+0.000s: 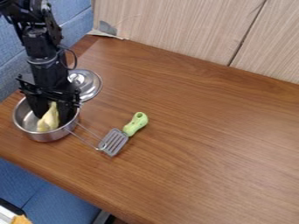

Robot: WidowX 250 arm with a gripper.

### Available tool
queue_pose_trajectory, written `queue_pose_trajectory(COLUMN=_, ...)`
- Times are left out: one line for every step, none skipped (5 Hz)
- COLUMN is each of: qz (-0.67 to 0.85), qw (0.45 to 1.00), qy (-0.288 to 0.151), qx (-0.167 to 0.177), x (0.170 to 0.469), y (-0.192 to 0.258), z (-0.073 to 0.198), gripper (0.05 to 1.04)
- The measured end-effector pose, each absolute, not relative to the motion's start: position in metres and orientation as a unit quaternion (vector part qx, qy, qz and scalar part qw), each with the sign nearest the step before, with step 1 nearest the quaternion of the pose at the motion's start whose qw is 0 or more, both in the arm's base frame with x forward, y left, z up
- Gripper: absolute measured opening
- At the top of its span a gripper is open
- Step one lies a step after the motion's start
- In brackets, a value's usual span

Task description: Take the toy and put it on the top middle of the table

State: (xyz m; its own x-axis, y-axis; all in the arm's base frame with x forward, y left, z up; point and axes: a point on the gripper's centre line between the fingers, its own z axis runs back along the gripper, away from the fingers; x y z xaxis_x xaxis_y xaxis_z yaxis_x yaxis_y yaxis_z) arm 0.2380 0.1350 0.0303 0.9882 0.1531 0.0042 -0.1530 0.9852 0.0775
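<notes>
The black gripper (53, 107) hangs down at the left of the table, low over a round metal pot (50, 136) and partly inside its rim. A pale yellow toy (49, 120) stands tilted in the pot, directly below the gripper, its upper end partly covered by it. Whether the gripper holds the toy cannot be made out. The brown wooden table (192, 127) stretches away to the right, its top middle stretch lying toward the panelled wall.
Behind the pot, partly hidden by the arm, lies a shiny lid (88, 84). The pot's wire handle (88, 136) points right, and its end meets a spatula with a green handle (136, 124). A wood-panelled wall (187, 26) borders the table's back edge.
</notes>
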Motion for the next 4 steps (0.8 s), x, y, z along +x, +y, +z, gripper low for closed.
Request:
queue_pose_trajectory(qz=0.082, qw=0.996, qy=0.003, qx=0.041, x=0.237, y=0.135, z=0.030, gripper=0.389)
queue_pose_trajectory(qz=0.087, qw=0.995, qy=0.007, qx=0.050, x=0.238, y=0.139, z=0.033, gripper=0.220)
queue_pose_trajectory(qz=0.100, qw=0.993, qy=0.005, qx=0.062, x=0.239, y=0.143, z=0.044, gripper=0.150)
queue_pose_trajectory(qz=0.116, qw=0.986, qy=-0.012, qx=0.120, x=0.250, y=0.144, z=0.076, gripper=0.125)
